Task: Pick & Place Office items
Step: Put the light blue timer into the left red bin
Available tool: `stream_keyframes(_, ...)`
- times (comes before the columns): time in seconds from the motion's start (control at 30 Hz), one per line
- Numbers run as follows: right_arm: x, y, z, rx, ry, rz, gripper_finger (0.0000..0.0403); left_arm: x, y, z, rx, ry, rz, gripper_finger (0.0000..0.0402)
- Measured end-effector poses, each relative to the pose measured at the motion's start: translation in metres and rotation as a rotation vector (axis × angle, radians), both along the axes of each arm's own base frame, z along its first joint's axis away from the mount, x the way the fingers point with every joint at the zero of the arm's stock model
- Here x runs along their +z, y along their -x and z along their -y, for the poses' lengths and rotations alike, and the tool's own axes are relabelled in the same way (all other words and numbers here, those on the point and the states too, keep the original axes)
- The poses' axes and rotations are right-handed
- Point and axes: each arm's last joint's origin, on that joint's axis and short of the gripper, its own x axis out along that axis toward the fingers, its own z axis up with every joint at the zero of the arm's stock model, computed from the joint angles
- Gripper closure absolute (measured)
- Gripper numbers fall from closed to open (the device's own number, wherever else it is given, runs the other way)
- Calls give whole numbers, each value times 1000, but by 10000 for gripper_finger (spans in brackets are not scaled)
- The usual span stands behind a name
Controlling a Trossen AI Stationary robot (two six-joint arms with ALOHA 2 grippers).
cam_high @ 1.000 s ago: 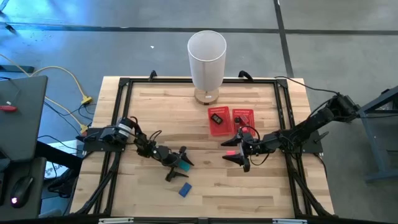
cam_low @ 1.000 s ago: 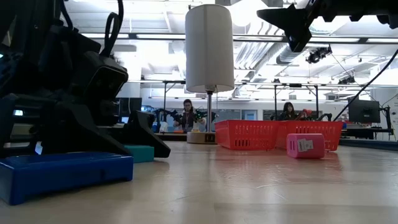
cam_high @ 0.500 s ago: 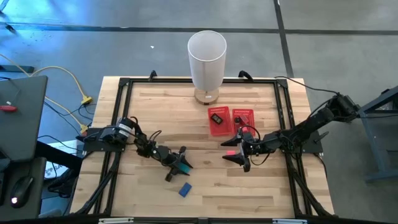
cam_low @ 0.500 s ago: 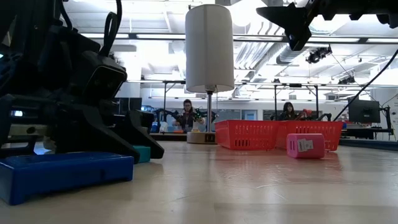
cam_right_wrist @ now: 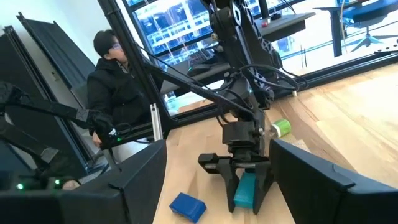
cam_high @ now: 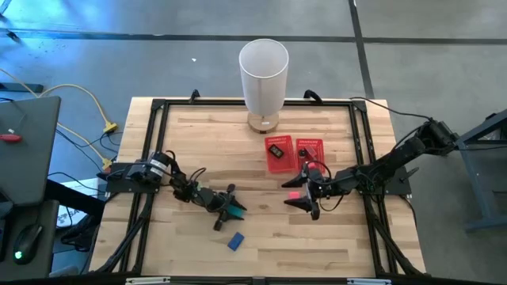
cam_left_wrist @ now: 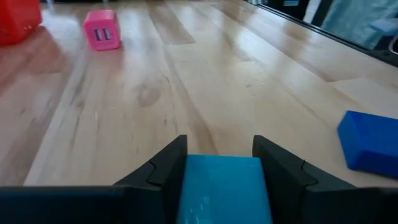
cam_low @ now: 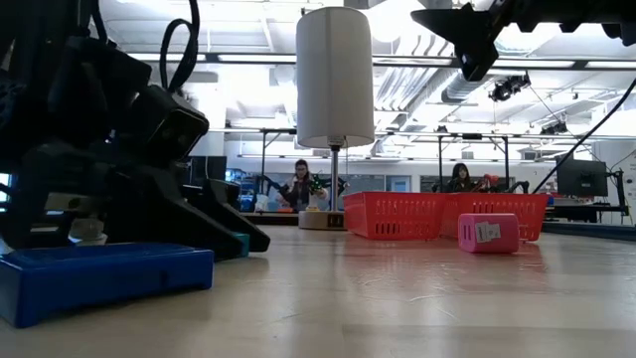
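Observation:
My left gripper (cam_high: 230, 208) is low on the table's left half, shut on a teal piece (cam_left_wrist: 224, 186), one of the office items. A blue piece (cam_high: 235, 241) lies flat on the wood just nearer the front edge. A pink piece (cam_high: 295, 195) lies near the centre, close to the red mesh tray (cam_high: 279, 162). That tray holds small dark and red pieces. My right gripper (cam_high: 306, 203) hangs open above the table near the pink piece, with nothing between its fingers. A green piece (cam_right_wrist: 281, 127) lies beyond the left arm. My left gripper pinches the teal piece between its two fingers, one finger (cam_left_wrist: 166, 167) on each of its two opposite sides (cam_left_wrist: 186, 180). The fingers come from the table's left side, slanting a little downward. The piece sits level, down at the table top (cam_low: 241, 244).
A tall white cylinder (cam_high: 264, 71) stands on a base at the table's far middle. A black frame (cam_high: 158, 107) runs round the tabletop. Bare wood lies between the two arms and along the front edge. People sit in the room behind (cam_right_wrist: 115, 81).
My left gripper has shut: its fingers stood wide on either side of the teal piece and now press on it. Its wrist has rolled slightly. The piece has stayed where it was on the table. The right arm has kept still.

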Motion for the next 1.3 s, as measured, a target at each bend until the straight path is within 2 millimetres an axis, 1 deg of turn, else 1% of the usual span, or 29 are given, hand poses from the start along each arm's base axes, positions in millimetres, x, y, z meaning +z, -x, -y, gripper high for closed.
stream_keyframes(0.2,-2,0,-1,30,6,-15,131,2,3,8,19,-37,8,254)
stream_keyframes(0.43,-3,0,-2,54,7,-30,131,4,3,7,80,17,0,254)
stream_keyframes(0.57,-6,1,-2,57,22,-60,131,10,2,6,160,14,29,254)
stream_keyframes(0.77,-12,1,-1,57,46,-113,131,28,-2,6,207,16,71,254)
stream_keyframes(1.0,-12,1,-1,58,69,-112,131,50,-1,4,268,-35,10,254)
stream_keyframes(1.07,-12,1,-1,59,72,-111,131,60,-1,4,270,-33,17,254)
stream_keyframes(1.2,-12,1,-1,59,72,-111,131,88,-1,5,260,-49,67,254)
stream_keyframes(1.3,-12,1,-1,59,72,-111,131,104,-1,4,277,-81,81,254)
